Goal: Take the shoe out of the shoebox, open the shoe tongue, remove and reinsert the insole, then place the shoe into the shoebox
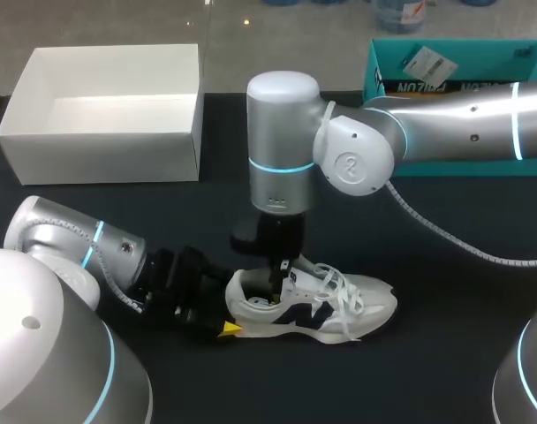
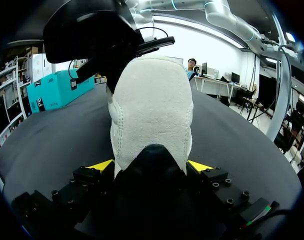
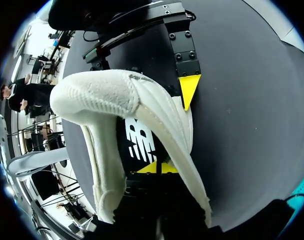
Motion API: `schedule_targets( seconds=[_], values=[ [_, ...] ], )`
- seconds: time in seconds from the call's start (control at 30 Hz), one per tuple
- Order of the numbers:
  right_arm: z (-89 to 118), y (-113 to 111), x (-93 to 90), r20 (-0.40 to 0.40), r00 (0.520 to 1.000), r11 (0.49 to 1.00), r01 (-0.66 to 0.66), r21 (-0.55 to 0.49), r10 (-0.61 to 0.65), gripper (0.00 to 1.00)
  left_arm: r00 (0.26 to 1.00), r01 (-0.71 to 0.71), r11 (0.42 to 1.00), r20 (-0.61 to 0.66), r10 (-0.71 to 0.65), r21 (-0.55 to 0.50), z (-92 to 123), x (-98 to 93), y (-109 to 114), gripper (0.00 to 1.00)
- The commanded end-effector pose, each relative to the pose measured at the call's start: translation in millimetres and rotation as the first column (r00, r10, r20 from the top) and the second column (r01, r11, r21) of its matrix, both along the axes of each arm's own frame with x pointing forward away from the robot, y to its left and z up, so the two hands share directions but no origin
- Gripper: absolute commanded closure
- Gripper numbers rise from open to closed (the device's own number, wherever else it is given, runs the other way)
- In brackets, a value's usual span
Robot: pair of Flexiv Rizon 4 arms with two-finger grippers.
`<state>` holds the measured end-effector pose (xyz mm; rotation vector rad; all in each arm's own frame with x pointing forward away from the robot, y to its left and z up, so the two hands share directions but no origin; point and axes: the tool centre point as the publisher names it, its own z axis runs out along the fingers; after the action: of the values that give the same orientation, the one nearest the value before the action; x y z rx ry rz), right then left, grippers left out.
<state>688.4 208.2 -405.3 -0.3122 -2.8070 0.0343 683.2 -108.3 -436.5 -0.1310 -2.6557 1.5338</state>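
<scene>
One white shoebox (image 1: pixel 101 159) sits at ten o'clock, one teal box (image 1: pixel 445 57) at two. Our one shoe (image 1: pixel 339 309) lies outside both, at six. Our left gripper (image 2: pixel 151 165) clamps its heel, and our right gripper (image 3: pixel 157 167) has its tips together inside it.

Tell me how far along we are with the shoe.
Done: the shoe is out, lying on the table; the shoebox stands empty. In hand: the left gripper clamps the heel, the right gripper is down in the opening, at the insole. Still to do: reboxing; insole stage unclear.
</scene>
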Motion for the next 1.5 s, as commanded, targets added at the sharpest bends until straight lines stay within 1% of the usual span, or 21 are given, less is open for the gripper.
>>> schedule_targets(
  seconds=[0.03,0.07,0.2,0.6,0.9,1.23,1.33,1.5],
  values=[
    [7,-1,-9.7,0.015,1.0,1.0,0.003,0.007,-0.004,1.0,1.0,-0.003,1.0,0.001,0.003,0.003,-8,0.4,-3,1.0],
    [9,-1,-9.9,0.027,1.0,1.0,0.007,0.019,-0.008,1.0,1.0,-0.003,1.0,0.001,0.003,0.003,-8,0.4,-3,1.0],
    [15,-3,-8.3,0.031,1.0,1.0,0.003,0.013,-0.003,1.0,1.0,-0.003,1.0,0.001,0.003,0.003,-8,0.4,-3,1.0],
    [26,-9,-5.8,0.065,0.998,1.0,0.014,0.025,-0.015,1.0,1.0,-0.003,1.0,0.001,0.003,0.003,-8,0.4,-3,1.0],
    [44,-15,1.7,0.116,0.993,0.999,0.035,0.011,-0.036,1.0,1.0,-0.003,1.0,0.001,0.003,0.003,-8,0.4,-3,1.0],
    [53,-16,8.7,0.139,0.989,0.999,0.044,-0.015,-0.042,1.0,1.0,-0.003,1.0,0.001,0.003,0.003,-8,0.4,-3,1.0],
    [57,-13,11.0,0.141,0.989,0.998,0.041,-0.037,-0.035,1.0,1.0,-0.003,1.0,0.001,0.003,0.003,-8,0.4,-3,1.0],
    [58,-1,15.1,0.134,0.991,0.997,0.032,-0.073,-0.022,1.0,1.0,-0.003,1.0,0.001,0.003,0.003,-8,0.4,-3,1.0]
  ],
)
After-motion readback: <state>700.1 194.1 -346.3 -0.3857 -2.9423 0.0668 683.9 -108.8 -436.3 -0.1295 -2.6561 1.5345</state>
